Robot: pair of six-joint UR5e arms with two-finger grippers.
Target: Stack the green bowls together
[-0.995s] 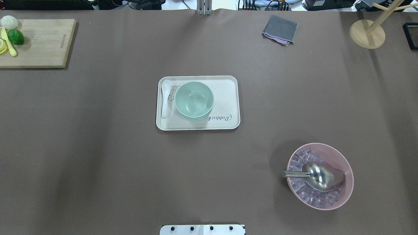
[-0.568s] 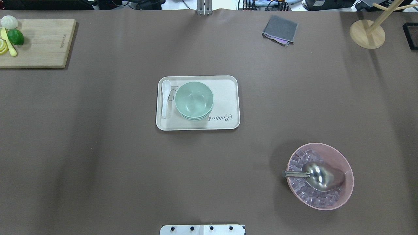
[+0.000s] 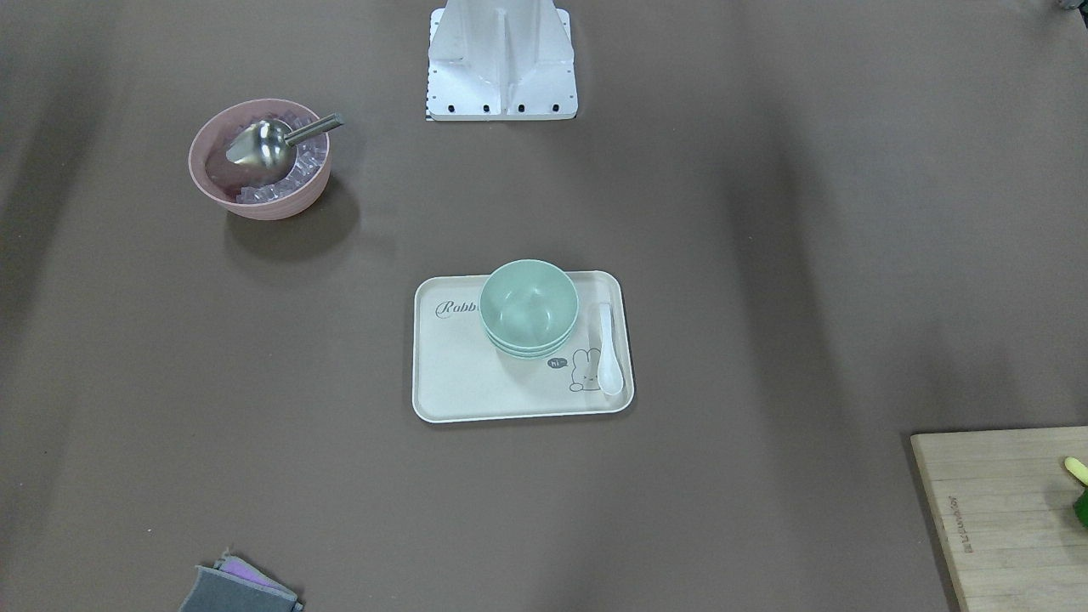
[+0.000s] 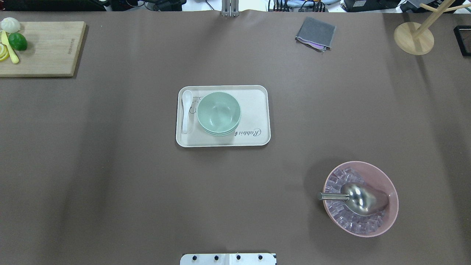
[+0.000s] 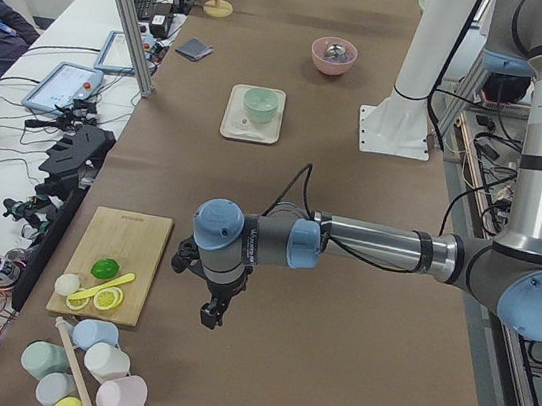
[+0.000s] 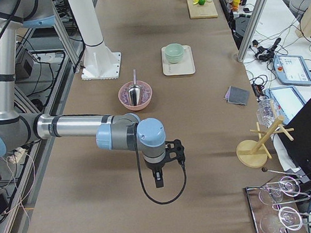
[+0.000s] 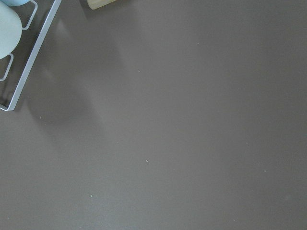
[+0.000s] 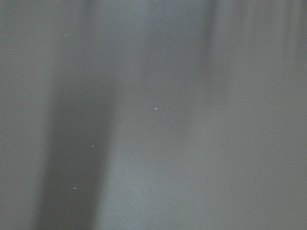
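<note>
The green bowls sit nested in one stack, three rims showing, on the cream tray at the table's middle. The stack also shows in the front-facing view, the left view and the right view. My left gripper shows only in the exterior left view, hanging over bare table near the cutting board, far from the tray. My right gripper shows only in the exterior right view, over bare table past the pink bowl. I cannot tell whether either gripper is open or shut.
A white spoon lies on the tray beside the stack. A pink bowl of ice with a metal scoop stands front right. A cutting board with fruit, a grey cloth and a wooden stand lie along the far edge.
</note>
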